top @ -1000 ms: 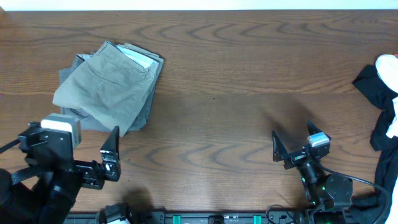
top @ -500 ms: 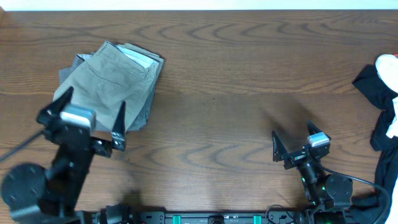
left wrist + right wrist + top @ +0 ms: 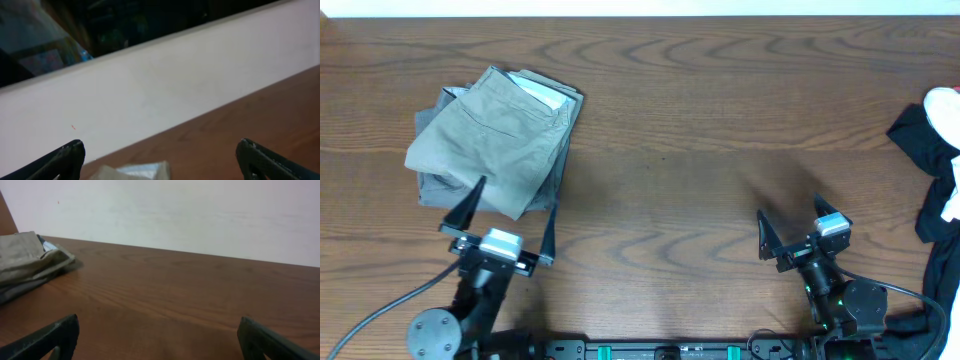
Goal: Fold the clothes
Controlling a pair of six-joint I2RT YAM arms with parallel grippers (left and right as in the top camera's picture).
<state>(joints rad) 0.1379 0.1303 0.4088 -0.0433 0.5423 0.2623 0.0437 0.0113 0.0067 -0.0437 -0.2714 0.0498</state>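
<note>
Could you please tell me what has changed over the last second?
The left gripper swung rightwards from the near-left corner and now points, open and empty, at the folded khaki-grey cotton shorts. The right gripper, the shorts and the black garments at the right edge stayed put.

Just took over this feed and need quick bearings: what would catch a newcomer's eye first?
A stack of folded khaki shorts sits on the table's left side, with the left pincer open just at its near edge. A crumpled heap of dark clothes lies at the right edge, and the right pincer stands open and empty near the front.
</note>
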